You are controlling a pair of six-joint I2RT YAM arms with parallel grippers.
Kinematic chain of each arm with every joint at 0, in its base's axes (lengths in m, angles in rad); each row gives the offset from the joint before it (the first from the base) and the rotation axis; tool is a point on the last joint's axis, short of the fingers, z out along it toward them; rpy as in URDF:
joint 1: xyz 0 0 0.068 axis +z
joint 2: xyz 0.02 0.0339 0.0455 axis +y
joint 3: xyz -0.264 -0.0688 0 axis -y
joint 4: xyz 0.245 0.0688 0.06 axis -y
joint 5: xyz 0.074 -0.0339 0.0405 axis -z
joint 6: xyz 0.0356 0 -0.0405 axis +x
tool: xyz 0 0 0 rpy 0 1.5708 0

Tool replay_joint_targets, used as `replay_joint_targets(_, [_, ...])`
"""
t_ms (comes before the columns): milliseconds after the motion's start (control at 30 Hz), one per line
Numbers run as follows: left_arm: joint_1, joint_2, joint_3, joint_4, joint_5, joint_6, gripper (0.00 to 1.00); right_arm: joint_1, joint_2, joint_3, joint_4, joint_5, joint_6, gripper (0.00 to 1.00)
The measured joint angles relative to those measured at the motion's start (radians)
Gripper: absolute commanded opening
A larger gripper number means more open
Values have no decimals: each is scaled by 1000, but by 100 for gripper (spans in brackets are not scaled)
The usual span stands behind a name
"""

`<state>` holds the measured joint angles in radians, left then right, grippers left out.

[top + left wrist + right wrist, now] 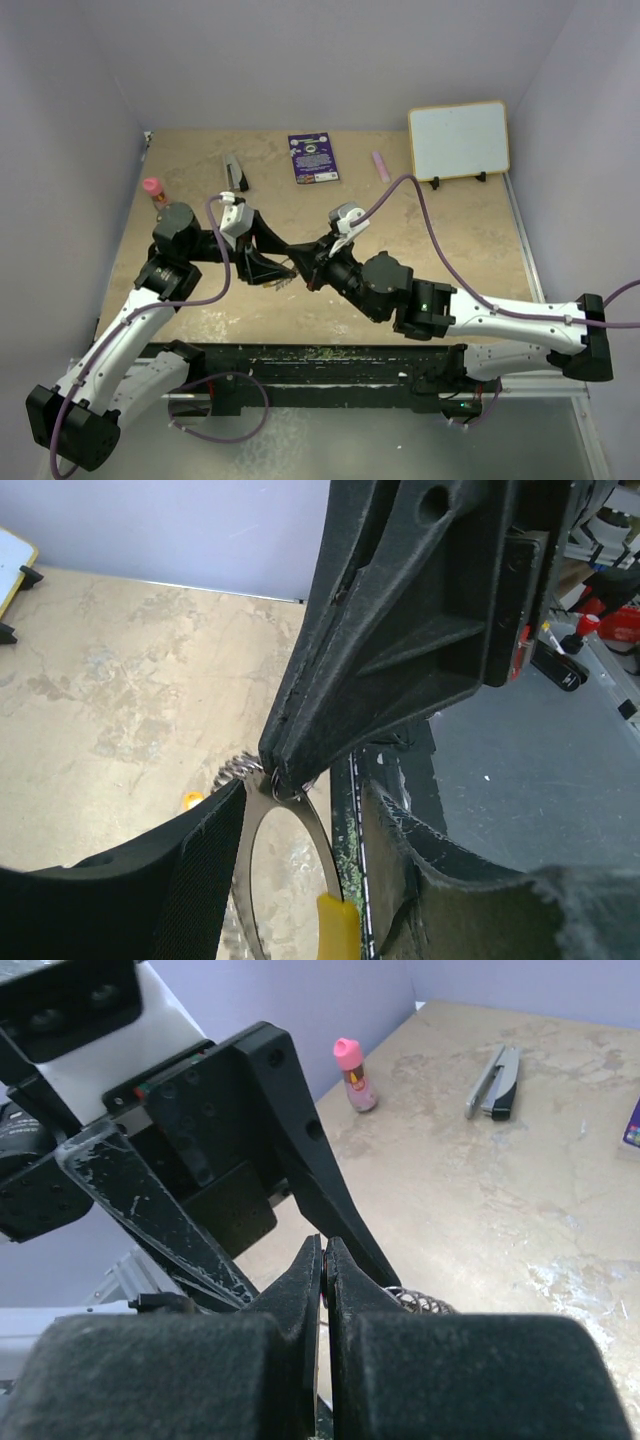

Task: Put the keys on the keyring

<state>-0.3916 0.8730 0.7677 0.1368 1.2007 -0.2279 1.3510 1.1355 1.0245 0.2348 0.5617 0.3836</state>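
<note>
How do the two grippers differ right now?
The left gripper is open, fingers either side of the keyring; the right gripper is shut, pinching the keyring's top. The left gripper's fingers both look black; the right gripper's do too. Both meet tip to tip above the table.

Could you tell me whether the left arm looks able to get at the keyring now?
Likely yes: the keyring sits between the open left fingers; the shut right fingers pinch only its upper edge.

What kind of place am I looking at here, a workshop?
Probably a robot test booth, not a workshop: plain lavender walls box in one table, a left arm and right arm are mounted at its edge, and unrelated props lie about: a whiteboard, a stapler.
</note>
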Motion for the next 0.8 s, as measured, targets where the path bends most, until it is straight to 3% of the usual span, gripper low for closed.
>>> replay_joint_targets(100, [-3, 4, 8, -1, -2, -16, 47, 13, 15, 15, 15, 19, -13, 0])
replay_joint_targets(233, [-4, 6, 14, 20, -1, -30, 26, 24, 25, 16, 25, 32, -21, 0])
replay_joint_targets(533, [-4, 6, 14, 71, 12, -48, 17, 35, 21, 16, 49, 50, -30, 0])
replay_joint_targets(667, [-4, 6, 14, 84, 29, -47, 6, 40, 11, 14, 49, 50, -33, 0])
replay_joint_targets(800, [-5, 4, 14, 97, 45, -50, 4, 47, -1, 4, 59, 49, -34, 0])
